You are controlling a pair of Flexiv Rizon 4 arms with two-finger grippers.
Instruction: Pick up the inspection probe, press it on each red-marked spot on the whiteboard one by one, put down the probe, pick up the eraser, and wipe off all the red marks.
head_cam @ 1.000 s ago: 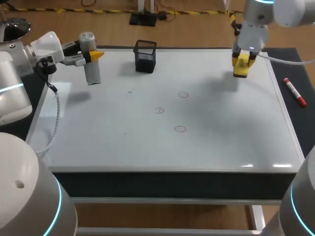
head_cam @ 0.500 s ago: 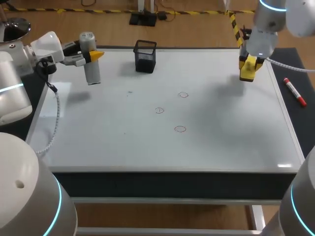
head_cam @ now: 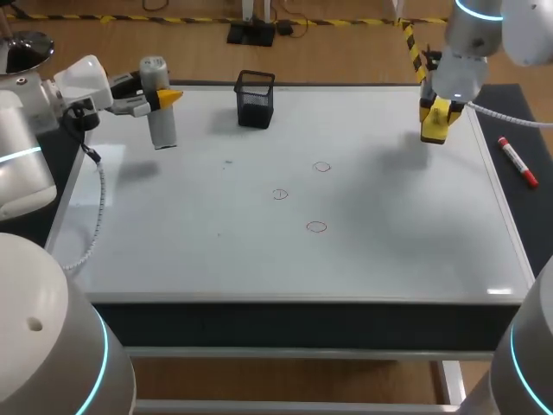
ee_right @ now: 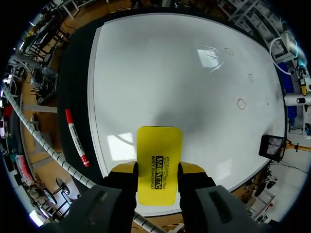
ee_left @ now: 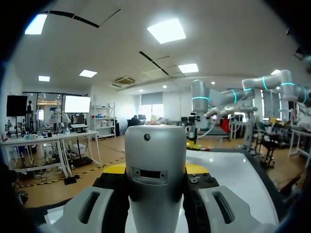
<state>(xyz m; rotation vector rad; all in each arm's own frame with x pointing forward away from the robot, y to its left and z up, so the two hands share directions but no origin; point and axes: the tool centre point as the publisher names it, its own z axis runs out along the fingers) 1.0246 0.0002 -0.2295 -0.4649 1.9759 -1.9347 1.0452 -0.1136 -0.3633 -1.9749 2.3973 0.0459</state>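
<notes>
Wiping is not yet begun: the right gripper (ee_right: pixel 158 171) clamps the eraser (ee_right: pixel 159 145) above the far right of the whiteboard (head_cam: pixel 389 251), three red marks (head_cam: pixel 316 227) stand mid-board, and the left gripper (head_cam: pixel 161 97) holds the probe (head_cam: pixel 162 130) upright, far left.

L gripper (head_cam: pixel 164 97) clamped – R gripper (head_cam: pixel 435 118) too.

A whiteboard (head_cam: pixel 389 251) is lying flat on the dark table (head_cam: pixel 534 216), with a black mesh cup (head_cam: pixel 255 98) standing near its far edge. Three faint red circles (head_cam: pixel 317 227), possibly not fully closed, are sitting nearer than the cup and slightly to its right. A red marker (head_cam: pixel 518 162) is lying on the table well to the cup's right.
</notes>
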